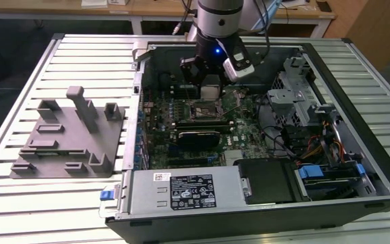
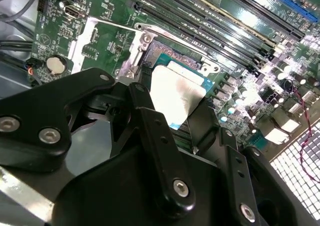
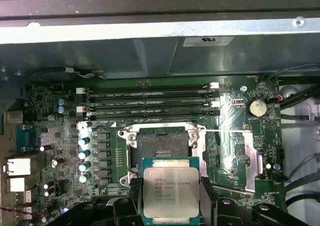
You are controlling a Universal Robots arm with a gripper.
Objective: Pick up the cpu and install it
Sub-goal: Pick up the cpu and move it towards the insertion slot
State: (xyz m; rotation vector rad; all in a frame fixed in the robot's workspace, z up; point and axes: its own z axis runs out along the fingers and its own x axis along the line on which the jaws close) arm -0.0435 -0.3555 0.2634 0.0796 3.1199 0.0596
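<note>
- pincer (image 1: 210, 87) is pinching the cpu (image 3: 171, 192) by two opposite edges, one finger (image 3: 209, 198) per side; the silvery lid faces the first wrist camera
- cpu hangs in the air inside the open computer case (image 1: 379, 152), over the motherboard (image 3: 65, 136) and near the case's far wall in the exterior view
- not seated: in the first wrist view it sits just beside the socket (image 3: 161, 145) and overlaps one edge of the socket frame
- socket looks open and empty, with the dark contact field exposed and the load plate (image 3: 246, 161) swung off to one side
- case sits on the slatted counter (image 1: 79, 56), toward the exterior view's right edge; grey fixture (image 1: 66, 142) is toward its left edge, well apart from the arm
- handling, my read: light, rigid and flat, with no flex to worry about
- lid is smooth metal, probably slick, so the side edges are the right place to hold; the underside contacts should stay untouched
- it's fragile where it meets the socket and likely tolerates no tilt or sliding against the contacts
- thin edges give little grip area, so a slip would drop it onto the board
</note>
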